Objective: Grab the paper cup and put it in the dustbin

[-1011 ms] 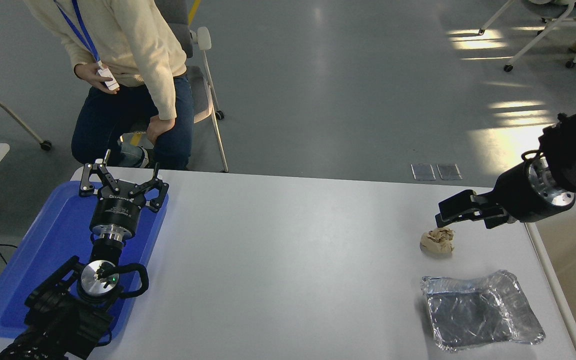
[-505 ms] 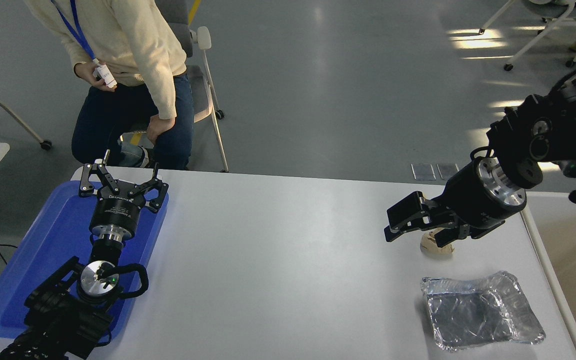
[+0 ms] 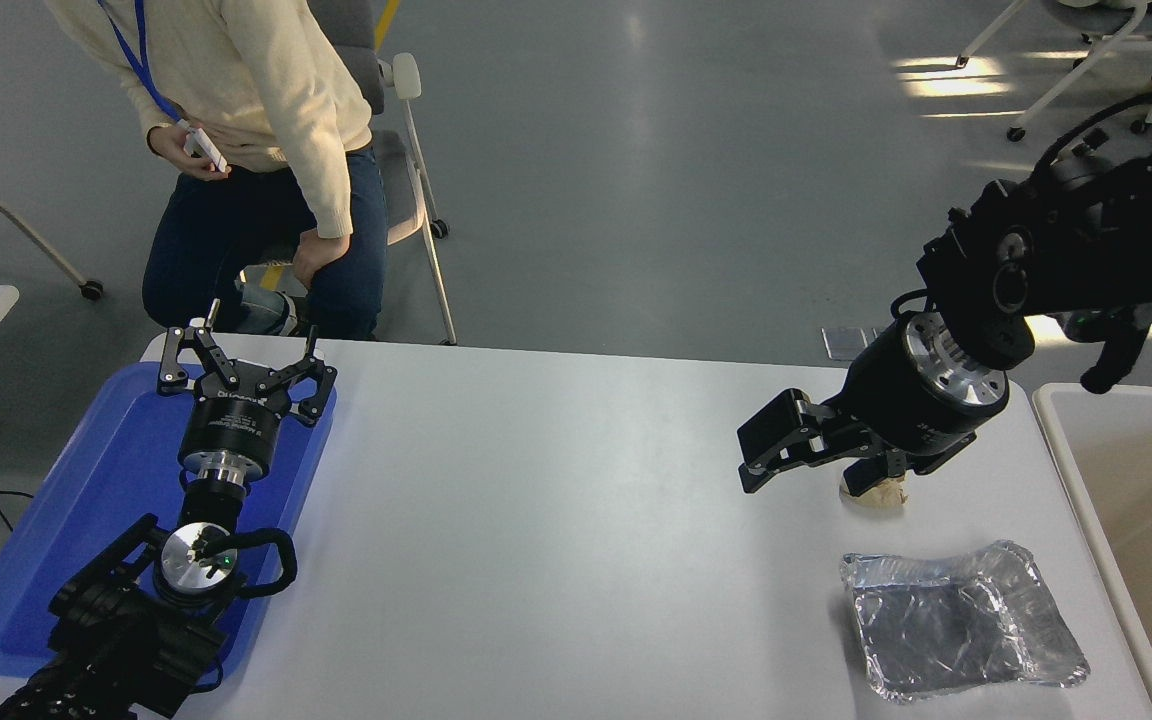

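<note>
Nearest the camera, at the lower left, the left arm is parked over the blue tray (image 3: 86, 500), and the left gripper (image 3: 244, 372) points away with its fingers spread wide and nothing between them. At the lower right of the white tabletop (image 3: 556, 520), a crinkled foil tray (image 3: 961, 622) lies flat, well below and to the right of the right gripper's fingers.

Farther up, the right arm reaches in from the right edge. The right gripper (image 3: 771, 450) hangs above the tabletop, angled down and to the left; its fingers stand apart and grip nothing. Just behind those fingers, partly hidden under the gripper's body, a crumpled tan paper ball (image 3: 876, 492) sits on the tabletop. Off to the right of the fingers, beyond the tabletop's edge, is the dustbin (image 3: 1061, 440), with its pale rim and beige inside.

The paper cup cannot be seen anywhere on the tabletop or between either set of fingers.

At the far side, a person (image 3: 256, 130) in a cream sweater sits on a chair (image 3: 401, 190).
</note>
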`<action>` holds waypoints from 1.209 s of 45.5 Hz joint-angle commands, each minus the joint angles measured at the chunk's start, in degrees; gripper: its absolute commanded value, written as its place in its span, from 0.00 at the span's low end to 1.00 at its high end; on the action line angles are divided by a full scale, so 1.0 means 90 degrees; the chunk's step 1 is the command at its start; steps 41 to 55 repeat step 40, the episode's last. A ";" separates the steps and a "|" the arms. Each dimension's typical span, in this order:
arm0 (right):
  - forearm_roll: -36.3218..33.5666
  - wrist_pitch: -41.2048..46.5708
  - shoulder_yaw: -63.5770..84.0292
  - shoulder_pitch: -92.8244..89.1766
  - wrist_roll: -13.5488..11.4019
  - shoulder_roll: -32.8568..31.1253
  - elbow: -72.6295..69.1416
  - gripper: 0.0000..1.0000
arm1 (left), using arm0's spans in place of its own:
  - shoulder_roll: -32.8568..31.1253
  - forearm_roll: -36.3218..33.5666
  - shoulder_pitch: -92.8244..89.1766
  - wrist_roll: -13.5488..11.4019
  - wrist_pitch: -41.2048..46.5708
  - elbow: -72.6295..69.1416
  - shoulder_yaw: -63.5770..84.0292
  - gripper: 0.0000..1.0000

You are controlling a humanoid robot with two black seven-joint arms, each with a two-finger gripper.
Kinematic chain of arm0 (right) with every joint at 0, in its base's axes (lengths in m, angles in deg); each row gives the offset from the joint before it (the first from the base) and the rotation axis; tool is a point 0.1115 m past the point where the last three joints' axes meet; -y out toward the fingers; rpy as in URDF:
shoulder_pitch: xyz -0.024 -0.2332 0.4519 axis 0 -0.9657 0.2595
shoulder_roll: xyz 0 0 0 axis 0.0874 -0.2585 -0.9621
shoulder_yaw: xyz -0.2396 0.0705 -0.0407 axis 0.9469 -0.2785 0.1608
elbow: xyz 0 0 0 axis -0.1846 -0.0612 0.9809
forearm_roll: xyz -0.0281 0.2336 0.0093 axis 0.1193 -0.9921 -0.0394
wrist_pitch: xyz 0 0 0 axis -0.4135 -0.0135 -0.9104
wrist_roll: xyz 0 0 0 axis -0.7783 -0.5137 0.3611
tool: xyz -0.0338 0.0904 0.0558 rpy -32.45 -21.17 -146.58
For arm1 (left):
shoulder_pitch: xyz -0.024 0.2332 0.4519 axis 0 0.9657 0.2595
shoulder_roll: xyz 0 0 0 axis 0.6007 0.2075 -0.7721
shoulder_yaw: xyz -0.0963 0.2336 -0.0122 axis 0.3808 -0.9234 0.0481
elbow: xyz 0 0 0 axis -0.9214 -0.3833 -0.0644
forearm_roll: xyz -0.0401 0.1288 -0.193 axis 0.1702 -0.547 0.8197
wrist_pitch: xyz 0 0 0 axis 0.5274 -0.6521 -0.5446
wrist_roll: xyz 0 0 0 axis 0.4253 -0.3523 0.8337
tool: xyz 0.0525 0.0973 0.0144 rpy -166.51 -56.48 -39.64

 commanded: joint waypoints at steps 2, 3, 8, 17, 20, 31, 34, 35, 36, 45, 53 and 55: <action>0.0337 -0.0007 0.0681 -0.0010 -0.0009 0.0165 0.0060 1.00 | 0.0000 -0.0003 0.0000 0.0008 -0.0001 0.0003 0.0000 1.00; 0.0396 -0.0007 0.0730 -0.0001 -0.0009 0.0165 0.0060 1.00 | 0.0000 -0.0003 0.0000 0.0008 -0.0001 0.0003 0.0000 1.00; 0.0436 -0.0007 0.0770 0.0077 -0.0009 0.0146 0.0060 1.00 | 0.0000 -0.0003 0.0000 0.0008 -0.0001 0.0003 0.0000 1.00; 0.0357 0.0003 0.0828 0.0244 0.0001 -0.0059 0.0011 1.00 | 0.0000 -0.0003 0.0000 0.0008 -0.0001 0.0003 0.0000 1.00; 0.0347 0.0003 0.0838 0.0244 0.0001 -0.0050 0.0001 1.00 | 0.0000 -0.0003 0.0000 0.0008 -0.0001 0.0003 0.0000 1.00; 0.0133 0.0003 0.0838 0.0244 0.0001 -0.0049 -0.0009 1.00 | 0.0000 -0.0003 0.0000 0.0008 -0.0001 -0.0007 0.0000 1.00; 0.0133 0.0003 0.0847 0.0234 0.0001 -0.0049 -0.0009 1.00 | 0.0000 -0.0003 0.0000 0.0008 -0.0001 0.0003 0.0000 1.00; 0.0133 0.0003 0.0848 0.0234 0.0001 -0.0059 -0.0009 1.00 | 0.0000 -0.0003 0.0000 0.0008 -0.0001 0.0003 0.0000 1.00; 0.0133 0.0003 0.0857 0.0234 0.0001 -0.0059 -0.0009 1.00 | 0.0000 -0.0003 0.0000 0.0008 -0.0001 -0.0007 0.0000 1.00; 0.0123 0.0013 0.0848 0.0234 0.0011 -0.0059 -0.0009 1.00 | 0.0000 0.0006 0.0000 0.0008 -0.0001 0.0003 0.0000 1.00; 0.0123 0.0013 0.0848 0.0234 0.0011 -0.0059 -0.0009 1.00 | 0.0000 0.0006 0.0000 0.0008 -0.0001 0.0003 0.0000 1.00; 0.0123 0.0013 0.0848 0.0234 0.0011 -0.0059 -0.0009 1.00 | 0.0000 0.0006 0.0000 0.0008 -0.0001 0.0003 0.0000 1.00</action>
